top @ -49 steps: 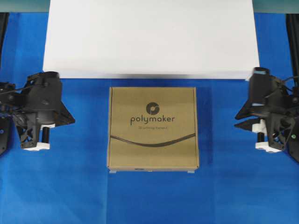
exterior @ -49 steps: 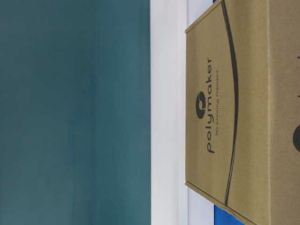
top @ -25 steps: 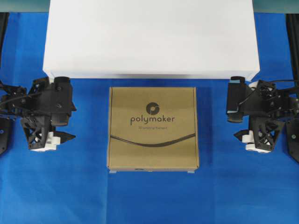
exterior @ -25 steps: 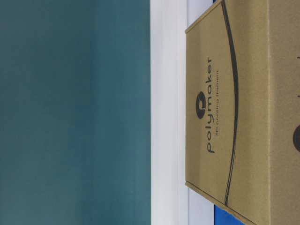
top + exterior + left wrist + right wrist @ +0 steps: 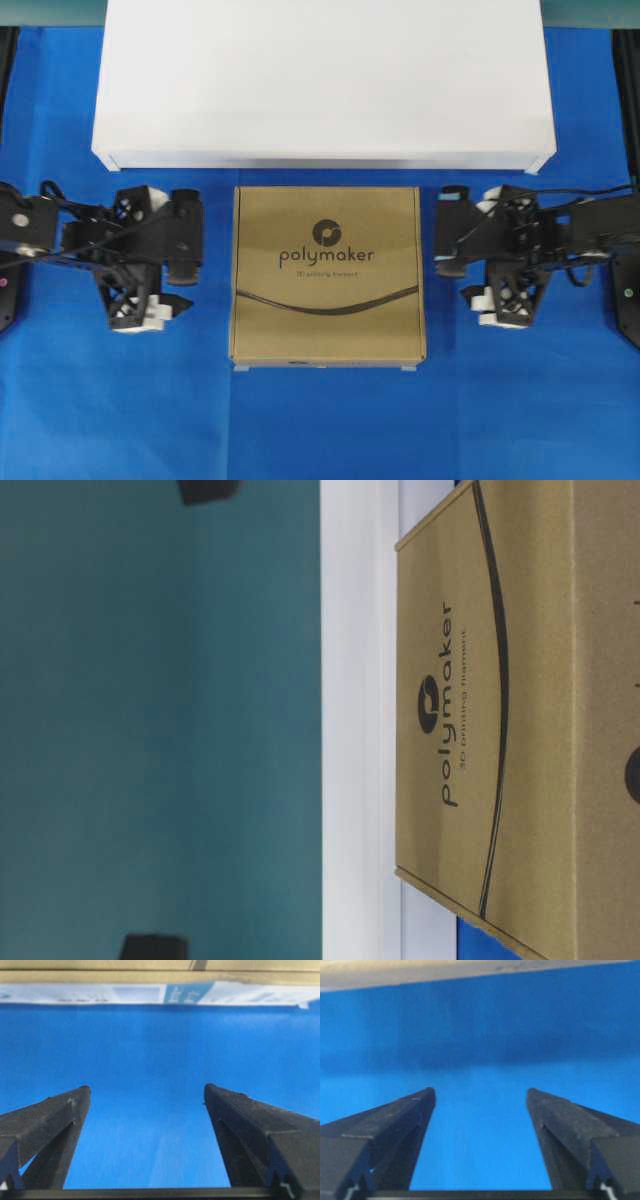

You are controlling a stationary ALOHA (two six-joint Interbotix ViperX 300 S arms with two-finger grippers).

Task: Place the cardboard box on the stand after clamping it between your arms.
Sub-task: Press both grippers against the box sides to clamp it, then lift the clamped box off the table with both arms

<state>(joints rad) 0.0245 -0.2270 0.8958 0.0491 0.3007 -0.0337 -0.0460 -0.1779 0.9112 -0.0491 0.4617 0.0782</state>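
Tabletop: a blue cloth [image 5: 320,420] covers it from edge to edge, and a plain teal wall [image 5: 150,720] shows behind in the table-level view.
Stand: the stand [image 5: 320,80] is a big white low block across the top of the overhead view. Nothing sits on it.
Box: the cardboard box [image 5: 327,275] lies flat on the blue cloth in the middle of the overhead view, just below the stand. A thin strip of blue shows between the two. Its "polymaker" name faces up.
Left hand: the left hand [image 5: 145,1092] is at the left of the overhead view, near the box's left side but not touching. Its two fingers [image 5: 55,1115] are spread wide with only blue cloth between them. The box edge is at the top of its own camera view.
Right hand: the right hand [image 5: 480,1092] is at the right of the overhead view, near the box's right side, also not touching. Its fingers [image 5: 395,1120] are spread wide too and hold nothing.
Step now: I think the two arms are getting ready to squeeze the box from both sides.
How to do it well: both hands should push in at the same height and at the same time, on the middle of each side. If one pushes first or harder, the box may slide or turn on the cloth. A firm, even squeeze is needed before lifting, or the box could slip out.
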